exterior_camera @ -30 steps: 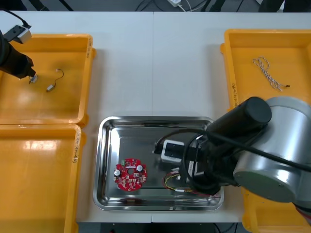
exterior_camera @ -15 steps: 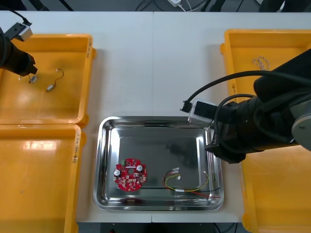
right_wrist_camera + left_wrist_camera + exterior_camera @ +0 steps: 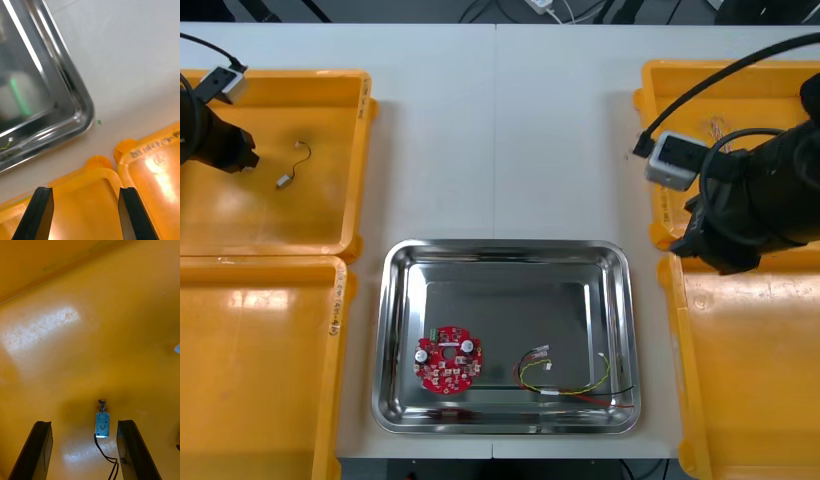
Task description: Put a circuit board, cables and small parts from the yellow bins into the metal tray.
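Note:
My left gripper (image 3: pixel 84 423) is open low inside the far left yellow bin (image 3: pixel 330 100). A small metal part (image 3: pixel 102 423) with a thin black wire lies on the bin floor between its fingers, nearer one of them. A second small metal part (image 3: pixel 283 181) with a wire lies to the right of the left arm (image 3: pixel 215 140). My right gripper (image 3: pixel 85 189) is open and holds nothing. It hangs over the rims where the two right bins meet, beside the metal tray's corner (image 3: pixel 77 112). The tray (image 3: pixel 395 330) holds a round red circuit board (image 3: pixel 448 362) and a red and yellow cable (image 3: pixel 565 378).
A twisted brown and white cable (image 3: pixel 718 126) lies in the far right bin (image 3: pixel 740 75), partly covered by the right arm (image 3: pixel 755 200). The near left bin (image 3: pixel 260 370) and near right bin (image 3: pixel 750 380) flank the tray. Bare table lies beyond the tray.
The right arm rose out of the tray and swung right to the bins, leaving the red and yellow cable in the tray. The left arm shifted only slightly.

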